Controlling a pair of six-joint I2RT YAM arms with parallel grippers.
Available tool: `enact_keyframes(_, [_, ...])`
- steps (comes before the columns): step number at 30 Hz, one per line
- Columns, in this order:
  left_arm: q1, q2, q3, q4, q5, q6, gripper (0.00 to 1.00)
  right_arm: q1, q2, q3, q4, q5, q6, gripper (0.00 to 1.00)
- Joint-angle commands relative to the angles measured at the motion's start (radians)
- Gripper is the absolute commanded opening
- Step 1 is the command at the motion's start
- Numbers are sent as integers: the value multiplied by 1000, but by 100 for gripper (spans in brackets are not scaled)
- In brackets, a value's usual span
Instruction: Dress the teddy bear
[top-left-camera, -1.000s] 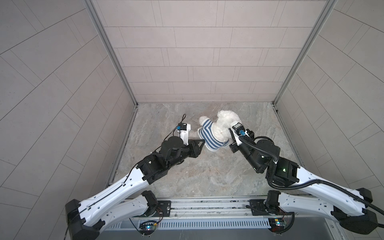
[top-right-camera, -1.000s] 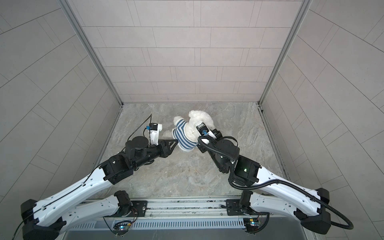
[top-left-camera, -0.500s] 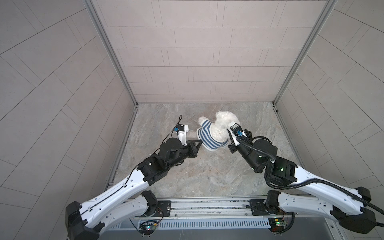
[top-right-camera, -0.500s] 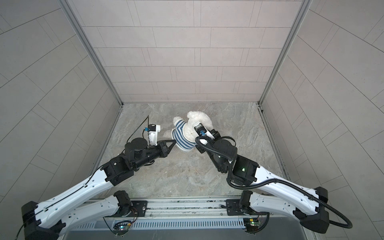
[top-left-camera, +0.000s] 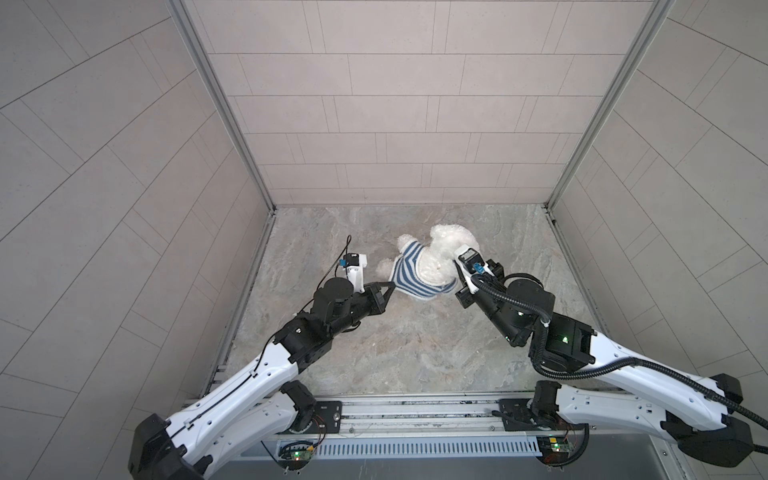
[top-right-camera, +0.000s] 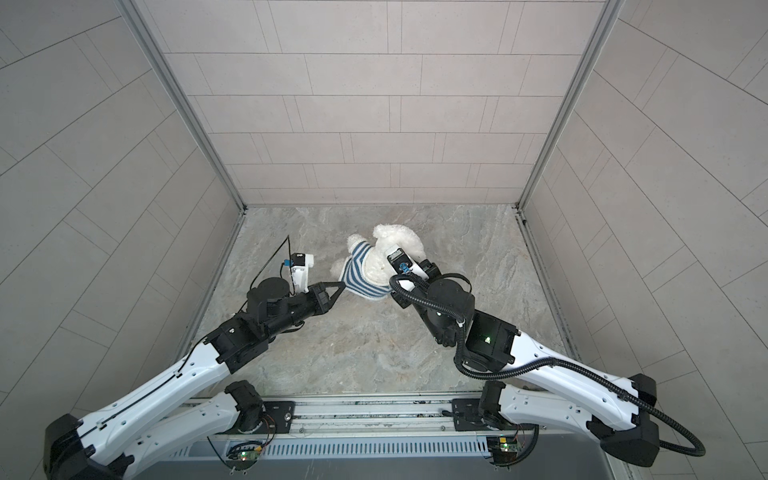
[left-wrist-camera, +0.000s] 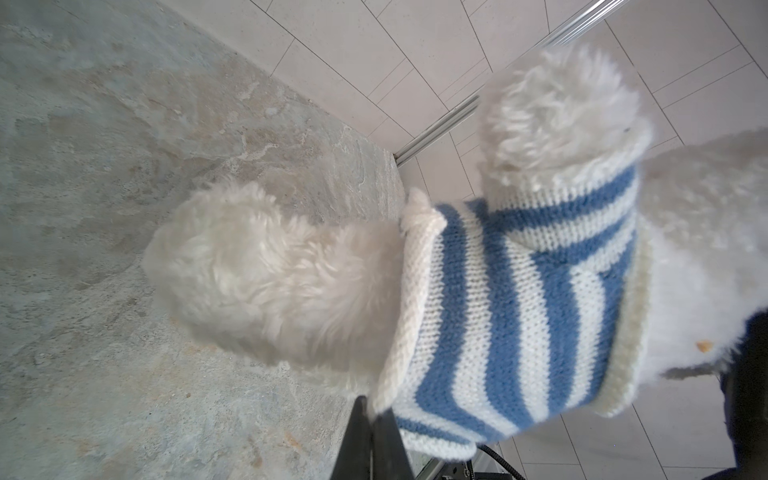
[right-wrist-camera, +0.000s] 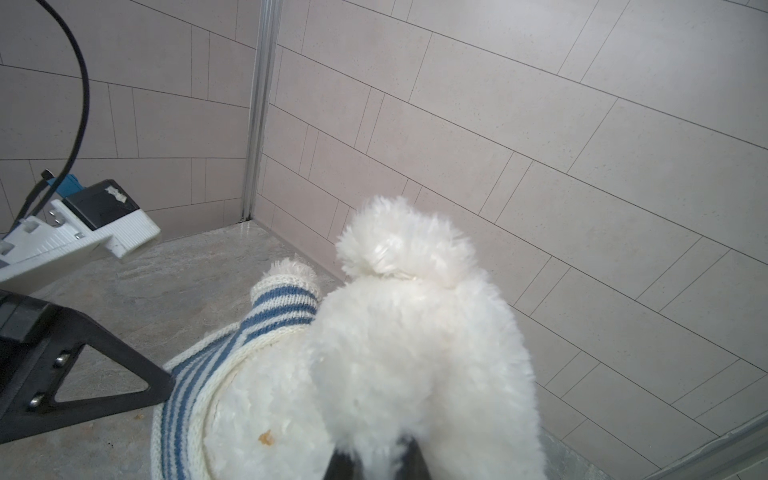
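The teddy bear is fluffy and white and sits at the back middle of the floor. A blue-and-white striped shirt is round its body, and one arm pokes out of a sleeve. My left gripper is shut on the shirt's white hem, beside a bare leg. It shows as a black tip in both top views. My right gripper is shut on the bear's fur, on the side away from the shirt. In the top views its fingers are hidden under the wrist camera.
The floor is grey stone-patterned and closed in by tiled walls on three sides. A metal rail with the arm bases runs along the front. Metal corner posts stand at the back corners.
My left gripper has shut on the shirt's hem and drawn slightly to the left. The right gripper has kept its hold and shifted a little with the bear.
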Motion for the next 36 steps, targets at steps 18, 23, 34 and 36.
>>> enact_keyframes(18, [1, -156, -13, 27, 94, 106, 49, -5, -3, 43, 68, 100, -10, 0])
enact_keyframes(23, [26, -158, 58, -104, 16, 83, 45, -6, -41, -25, 161, -89, -81, 0])
enact_keyframes(34, [32, -120, 58, 2, 130, -39, 40, -5, -62, -19, 136, -316, -249, 0])
enact_keyframes(36, [33, -125, 40, 11, 139, -63, 39, -6, -54, -19, 141, -316, -254, 0])
